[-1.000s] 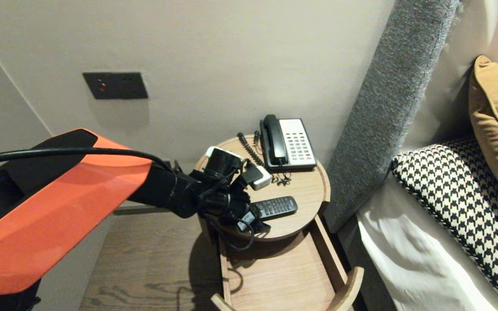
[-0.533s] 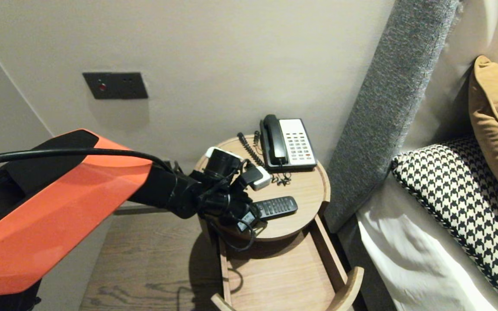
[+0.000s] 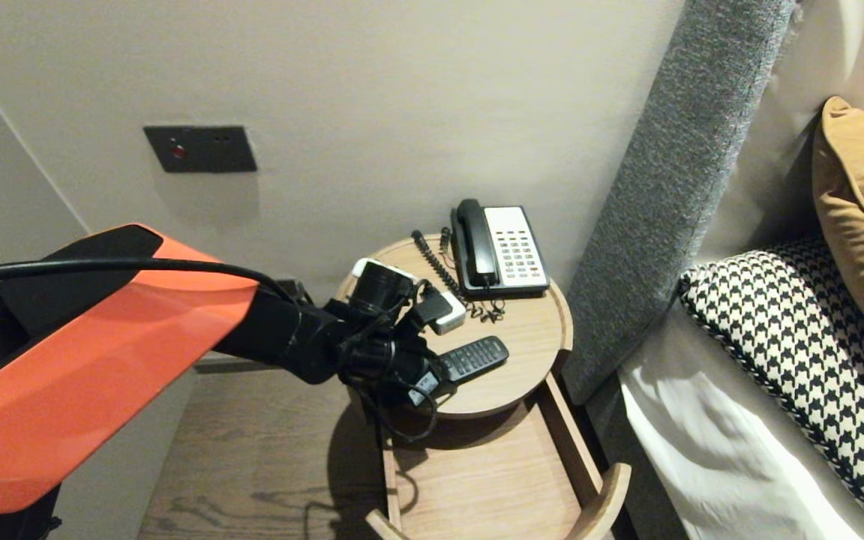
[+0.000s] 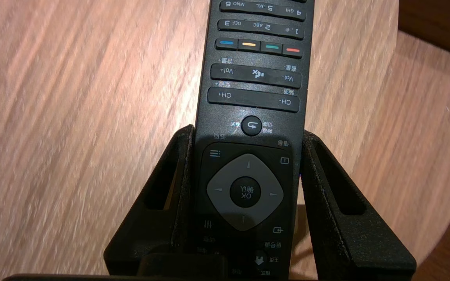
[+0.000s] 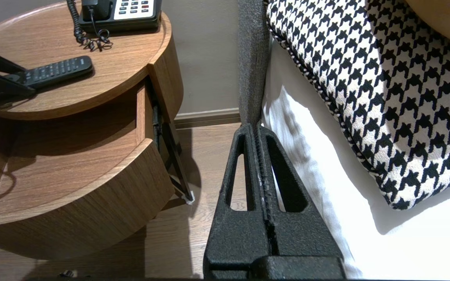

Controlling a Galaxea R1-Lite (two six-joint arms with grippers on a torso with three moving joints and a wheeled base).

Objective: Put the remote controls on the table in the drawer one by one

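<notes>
From the head, my left gripper [image 3: 443,367] sits at the front rim of the round table [image 3: 563,322], its fingers pinching the near end of the remote [image 3: 477,355]. The remote's far end points out over the middle of the top, with bare wood all around it. The phone [image 3: 503,251] stands well apart at the back rim. Below the front edge the drawer [image 3: 477,472] is pulled out, and its curved front is the nearest edge to me. The headboard [image 3: 664,187] rises just beside the table on the right.

From my left wrist, both fingers [image 4: 326,187] press the remote's long sides around its OK pad. Wood lies open on one side. On the other, the table's rim curves close by. I cannot tell whether the remote rests on the top or is just clear of it.

From my right wrist, my right gripper [image 5: 257,128] hangs low with its fingers pressed together, holding nothing. It is over the strip of floor [image 5: 209,156] between the drawer and the bed sheet [image 5: 326,214], close to the headboard's lower end. The checked pillow [image 5: 365,78] lies on the sheet. The table and remote are well apart from it.
</notes>
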